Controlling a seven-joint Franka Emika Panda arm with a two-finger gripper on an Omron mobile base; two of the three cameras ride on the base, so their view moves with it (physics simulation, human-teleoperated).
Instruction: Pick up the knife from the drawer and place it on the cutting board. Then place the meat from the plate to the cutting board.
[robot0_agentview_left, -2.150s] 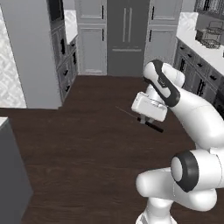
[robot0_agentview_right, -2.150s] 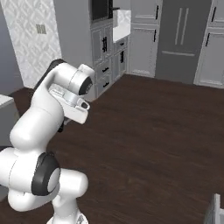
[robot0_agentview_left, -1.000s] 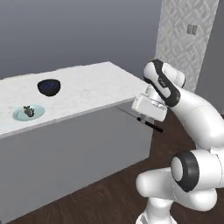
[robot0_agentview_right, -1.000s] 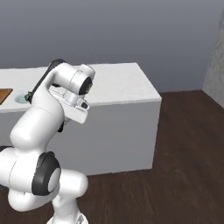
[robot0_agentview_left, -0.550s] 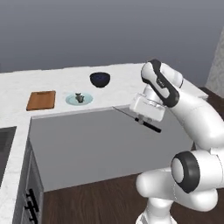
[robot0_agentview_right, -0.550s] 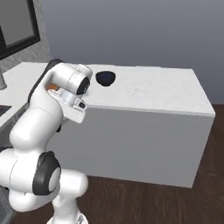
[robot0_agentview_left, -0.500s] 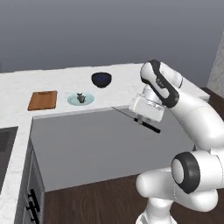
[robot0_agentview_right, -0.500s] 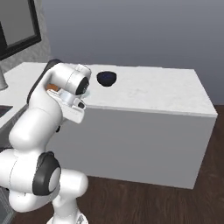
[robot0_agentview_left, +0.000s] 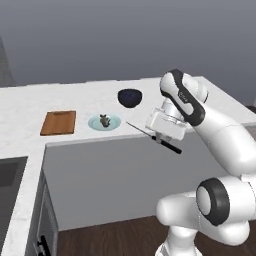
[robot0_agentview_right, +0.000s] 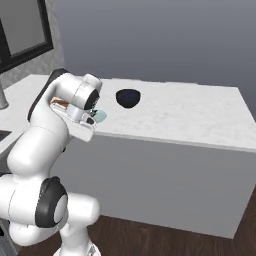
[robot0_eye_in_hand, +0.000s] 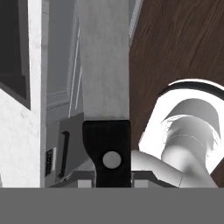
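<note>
My gripper (robot0_agentview_left: 163, 137) is shut on the knife (robot0_agentview_left: 150, 135), holding it level in the air just in front of the counter edge. Its black handle points toward the robot and the thin blade points left toward the plate (robot0_agentview_left: 114, 123). In the hand view the grey blade (robot0_eye_in_hand: 105, 61) runs up from the black handle (robot0_eye_in_hand: 107, 144). The pale blue-green plate carries the small grey meat (robot0_agentview_left: 104, 119). The reddish-brown cutting board (robot0_agentview_left: 59, 122) lies left of the plate. The gripper (robot0_agentview_right: 89, 120) also shows in the right base view, with the plate's rim (robot0_agentview_right: 102, 116) behind it. The drawer is out of view.
A dark bowl (robot0_agentview_left: 130, 97) (robot0_agentview_right: 128, 97) stands on the white counter (robot0_agentview_left: 200, 100) behind the plate. A sink (robot0_agentview_left: 10, 172) is set into the counter's left wing. Grey cabinet fronts with a black handle (robot0_eye_in_hand: 64, 153) show below, over dark wood floor (robot0_eye_in_hand: 175, 43).
The base has driven and turned, so the views swung from the kitchen floor to the counter with board, plate and bowl. The arm keeps its pose with the knife held.
</note>
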